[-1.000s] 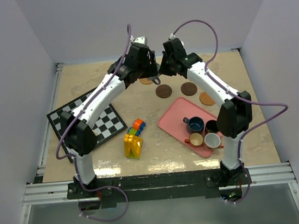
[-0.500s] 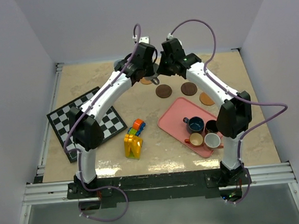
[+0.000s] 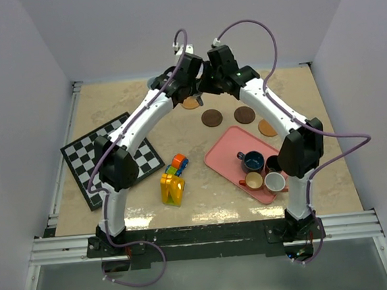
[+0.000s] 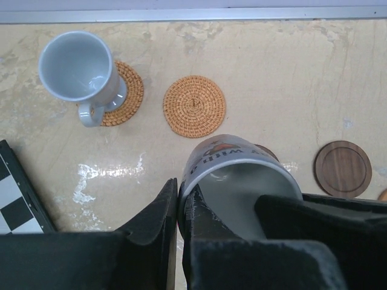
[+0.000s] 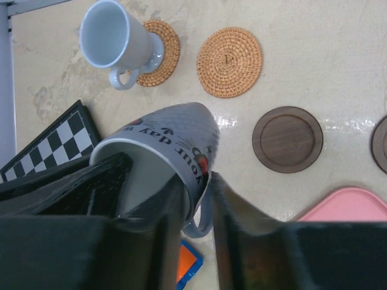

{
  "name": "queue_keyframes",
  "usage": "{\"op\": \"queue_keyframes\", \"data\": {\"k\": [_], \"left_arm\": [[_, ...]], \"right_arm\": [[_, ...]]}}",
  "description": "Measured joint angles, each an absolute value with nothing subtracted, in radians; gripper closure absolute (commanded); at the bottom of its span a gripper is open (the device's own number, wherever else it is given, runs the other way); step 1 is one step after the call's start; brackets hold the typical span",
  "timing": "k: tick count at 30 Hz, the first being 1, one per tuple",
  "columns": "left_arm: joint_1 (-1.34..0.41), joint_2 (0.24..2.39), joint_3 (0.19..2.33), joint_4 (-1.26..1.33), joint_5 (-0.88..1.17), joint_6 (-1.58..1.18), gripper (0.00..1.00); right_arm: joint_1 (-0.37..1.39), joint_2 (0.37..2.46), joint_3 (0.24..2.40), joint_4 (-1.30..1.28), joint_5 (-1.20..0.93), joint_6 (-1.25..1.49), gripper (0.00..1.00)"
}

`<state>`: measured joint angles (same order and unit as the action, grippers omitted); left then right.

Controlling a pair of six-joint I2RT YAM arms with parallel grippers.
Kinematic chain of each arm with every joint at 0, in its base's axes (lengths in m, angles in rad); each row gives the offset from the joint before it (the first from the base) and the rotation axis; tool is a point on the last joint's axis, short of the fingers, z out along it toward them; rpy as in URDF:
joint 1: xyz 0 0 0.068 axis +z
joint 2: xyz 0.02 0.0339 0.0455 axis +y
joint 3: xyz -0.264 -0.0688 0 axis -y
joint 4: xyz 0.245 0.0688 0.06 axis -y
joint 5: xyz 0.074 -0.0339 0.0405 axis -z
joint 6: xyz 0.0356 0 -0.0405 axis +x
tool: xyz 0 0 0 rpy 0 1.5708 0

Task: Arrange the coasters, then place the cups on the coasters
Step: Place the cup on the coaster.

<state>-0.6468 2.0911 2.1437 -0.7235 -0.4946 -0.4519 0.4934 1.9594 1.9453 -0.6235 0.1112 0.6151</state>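
On cup (image 4: 224, 154) rim, left jaws tight

We see the left gripper (image 4: 178, 196) and right gripper (image 5: 172, 175) crowded round one grey mug (image 4: 242, 175), no way between them. Below, a bare woven coaster (image 4: 194, 106) lies reachable, a pale cup (image 4: 78, 66) standing near it; bare tabletop (image 4: 290, 78) runs to a dark wooden coaster (image 4: 343, 169).
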Motion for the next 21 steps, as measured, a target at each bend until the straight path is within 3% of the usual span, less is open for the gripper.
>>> {"op": "queue_keyframes", "data": {"k": [2,5,14,21], "left_arm": [[-0.636,2.099,2.155,-0.735,-0.485,-0.452,1.00],[-0.609,2.111,2.166,-0.751,-0.453,-0.454,1.00],[-0.484,2.117,2.169,-0.740,-0.342,-0.440,1.00],[-0.448,2.174,2.185,-0.653,-0.218,-0.320,1.00]], "right_arm": [[0.493,1.961,1.953,-0.618,0.089,0.609,0.50],[0.493,1.961,1.969,-0.604,0.072,0.600,0.40],[0.473,1.938,1.952,-0.593,0.061,0.575,0.37],[0.316,1.781,1.753,-0.482,-0.059,0.524,0.37]]}}
